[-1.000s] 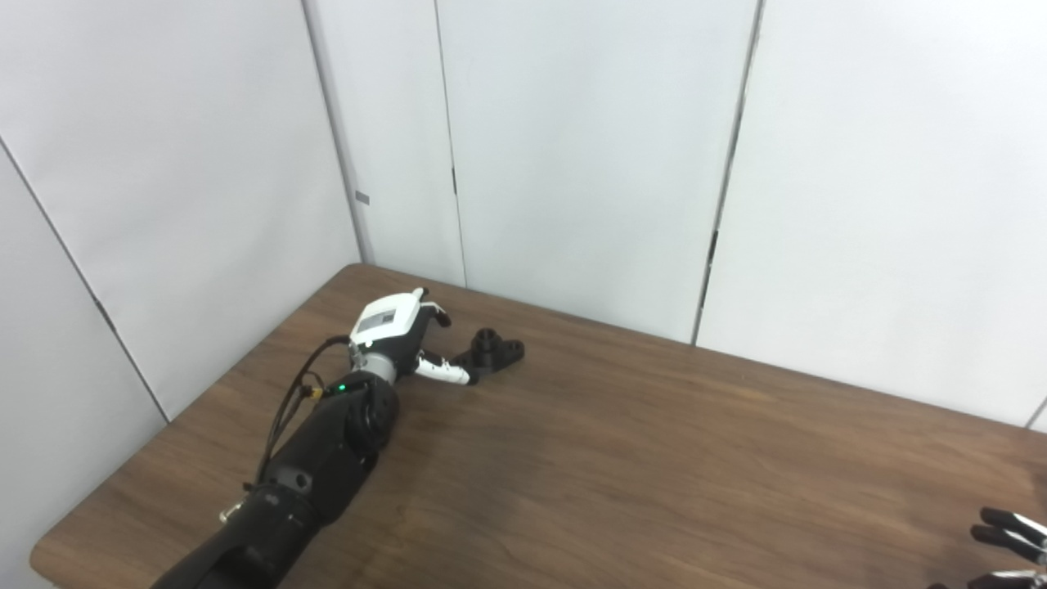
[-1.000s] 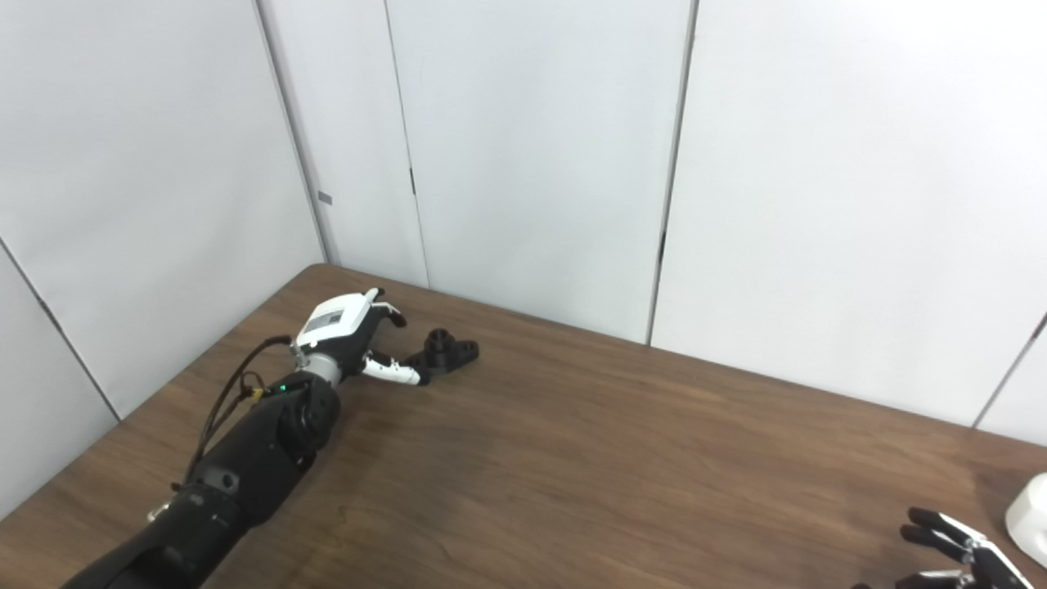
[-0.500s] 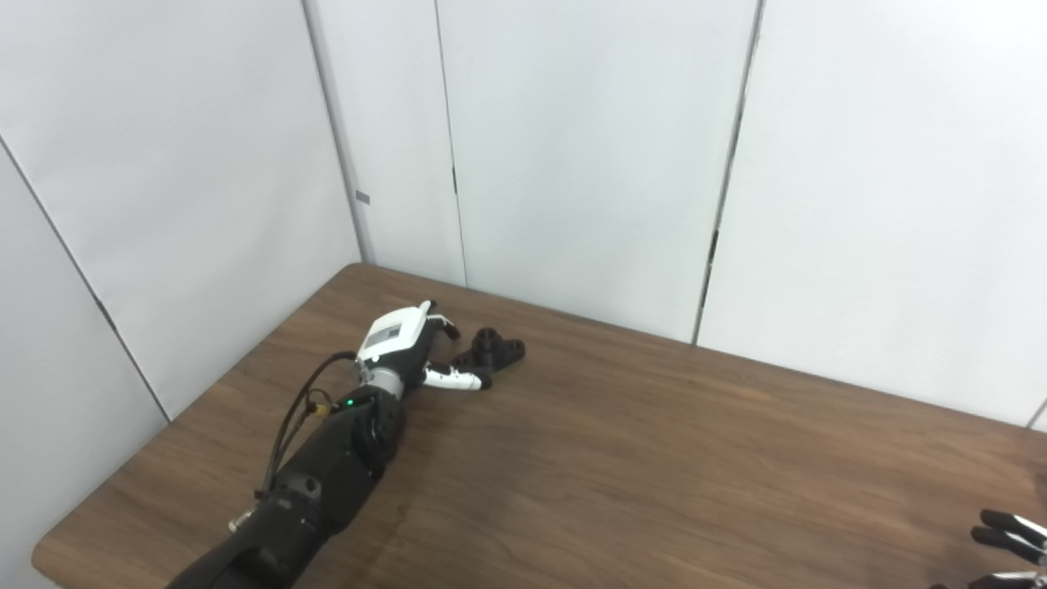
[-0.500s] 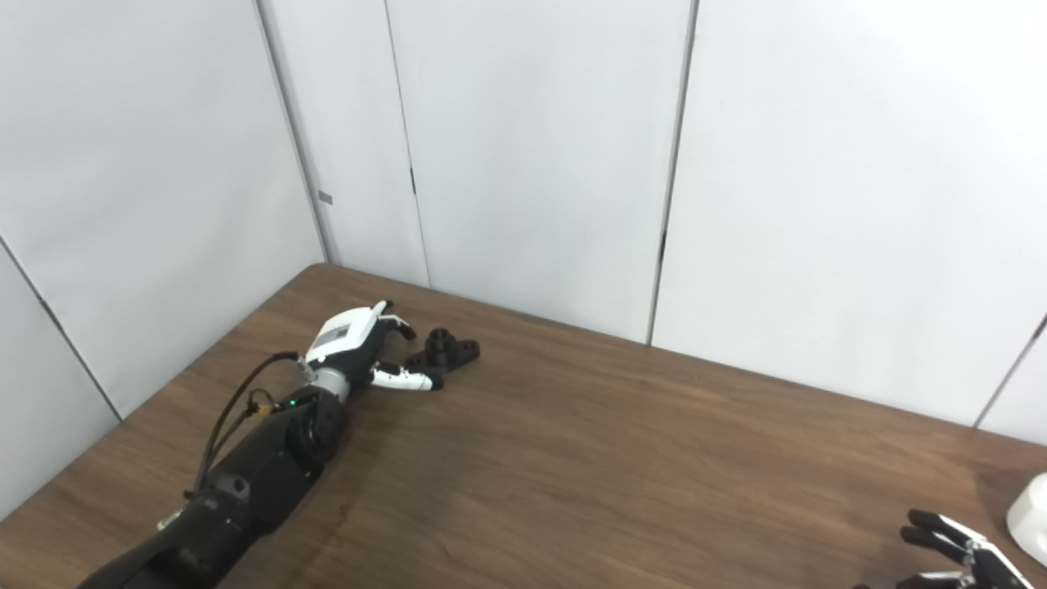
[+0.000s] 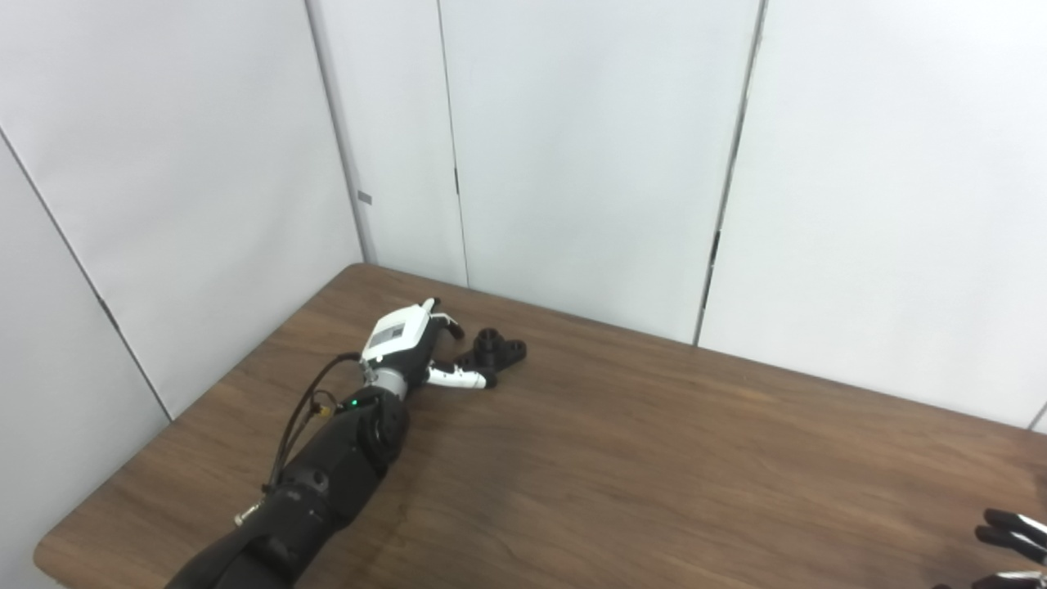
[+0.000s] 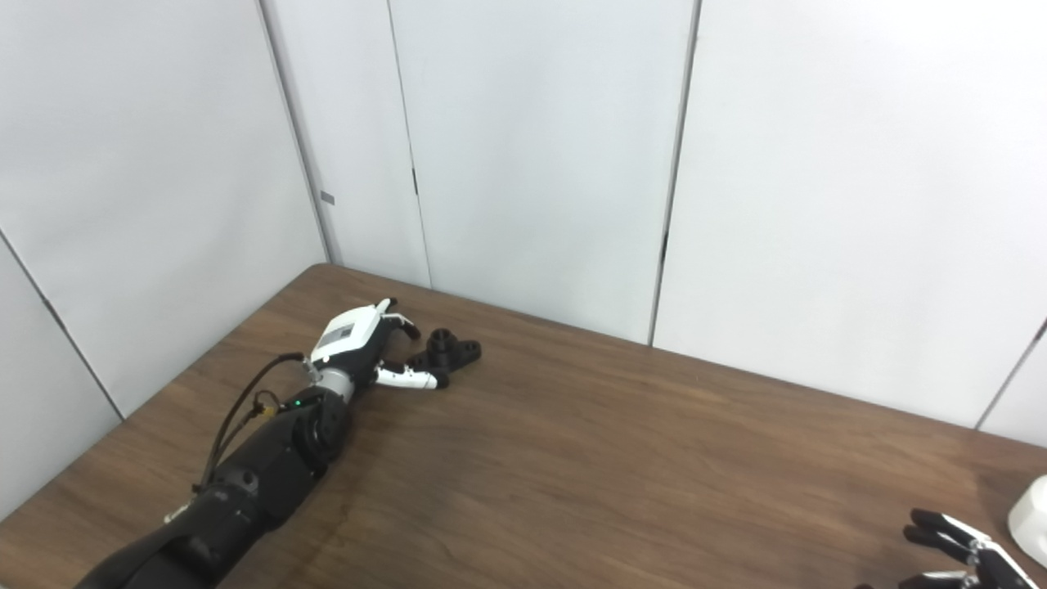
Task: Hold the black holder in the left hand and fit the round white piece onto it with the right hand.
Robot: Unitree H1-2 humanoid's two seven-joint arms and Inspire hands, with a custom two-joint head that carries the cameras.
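**A:** How many pieces?

**B:** One black holder [image 5: 494, 352] left of centre on the table [image 5: 654, 458], long axis running lower left to upper right. One white piece [image 6: 1032, 519] at the right edge.

**A:** The hands?

**B:** Left hand [image 5: 413, 350], fingers apart around the holder's near end. Right hand [image 6: 961, 552], lower right corner, fingers spread.
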